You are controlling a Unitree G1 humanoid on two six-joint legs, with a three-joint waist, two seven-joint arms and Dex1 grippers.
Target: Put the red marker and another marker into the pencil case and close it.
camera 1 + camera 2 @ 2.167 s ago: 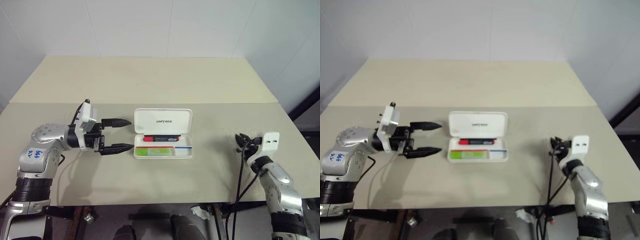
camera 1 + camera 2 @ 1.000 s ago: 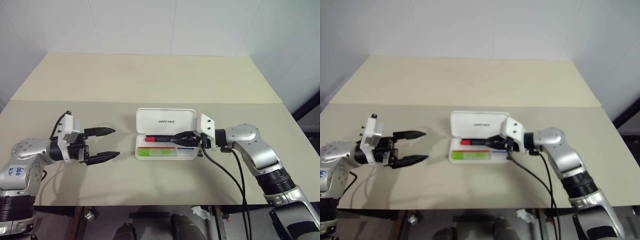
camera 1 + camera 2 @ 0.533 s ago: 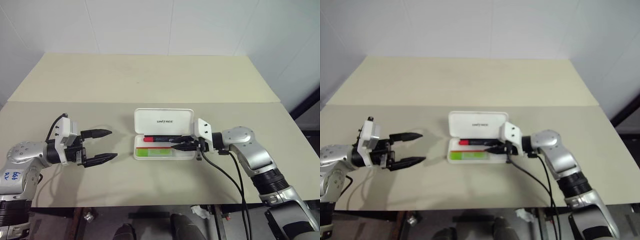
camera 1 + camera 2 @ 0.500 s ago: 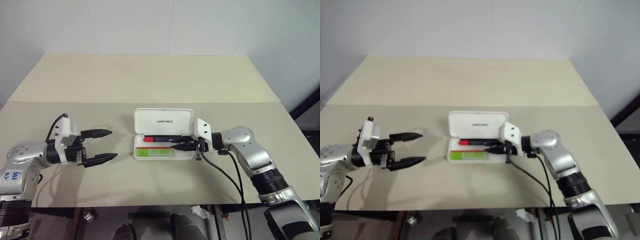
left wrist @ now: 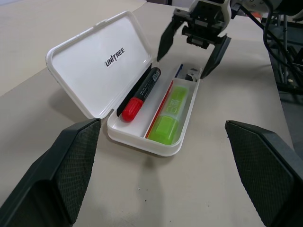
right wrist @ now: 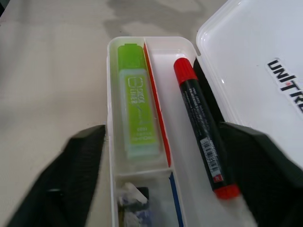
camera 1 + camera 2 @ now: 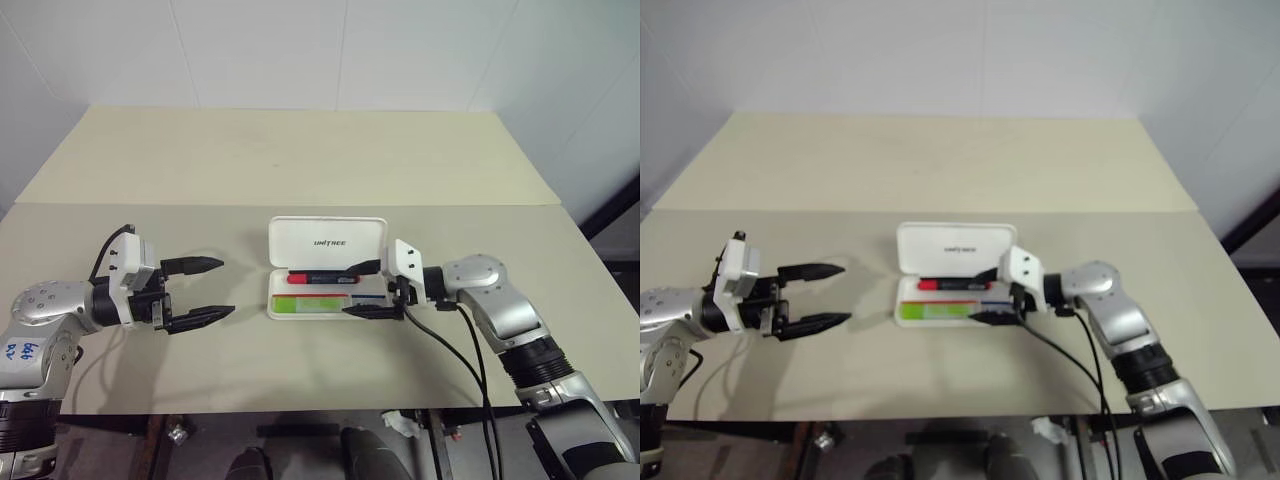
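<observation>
Pencil case (image 7: 326, 268) lies open near the middle of the bench (image 7: 300, 160), lid tipped up at the back. Inside, the red marker (image 6: 202, 127) rests in the compartment next to the lid and the green highlighter (image 6: 136, 113) in the front one. The right pincer (image 7: 366, 290) is released, its black fingers spread wide at the case's right end, grasping nothing. The left pincer (image 7: 196, 291) is spread too, apart from the case on its left.

pencil case (image 7: 327, 243) open, red marker (image 7: 318, 277) – highlighter (image 7: 310, 302) inside
</observation>
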